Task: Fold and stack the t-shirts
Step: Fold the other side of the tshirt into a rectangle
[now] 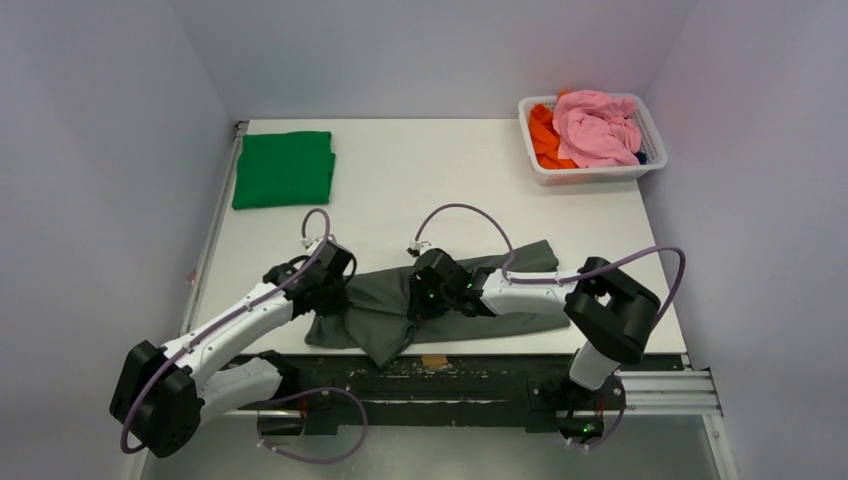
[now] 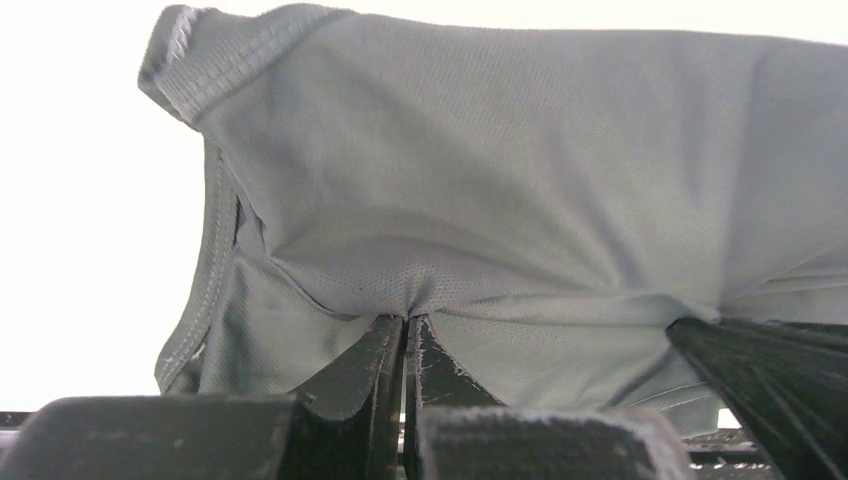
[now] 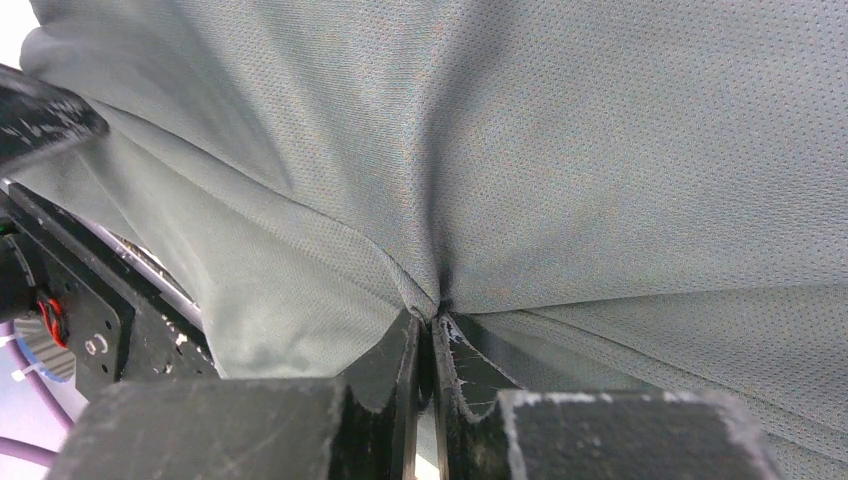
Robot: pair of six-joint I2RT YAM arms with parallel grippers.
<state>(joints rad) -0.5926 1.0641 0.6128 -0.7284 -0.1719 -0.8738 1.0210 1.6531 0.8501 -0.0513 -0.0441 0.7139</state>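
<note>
1. The grey shirt [image 1: 375, 318] is lying bunched up low in the middle of the top view, right at the near edge of the table [image 1: 420, 180]. One corner is drooping toward the dark rail [image 1: 470, 372].
2. The left gripper [image 2: 408, 330] is pinching a small tuck of it, with the jaws pretty much closed and only cloth between them. The right gripper [image 3: 432, 325] is doing the same thing just beside it, also squeezed nearly flat on a fold.
3. My worry is that both pinches are tiny, so I'm thinking a tug could pull the slick fabric right out.
4. The two grippers are also working really close together, so I'm expecting a lopsided fold or bumped wrists. That drooping corner could be snagging on the rail too.
5. The green shirt [image 1: 284, 168] is sitting folded at the upper left, waiting for the grey one to go on top.
6. The basket [image 1: 595, 175] at the upper right is holding a pink cloth [image 1: 597, 125] heaped over an orange cloth [image 1: 543, 135], with a blue scrap [image 1: 645, 155] peeking out. Neither arm is going near it.
</note>
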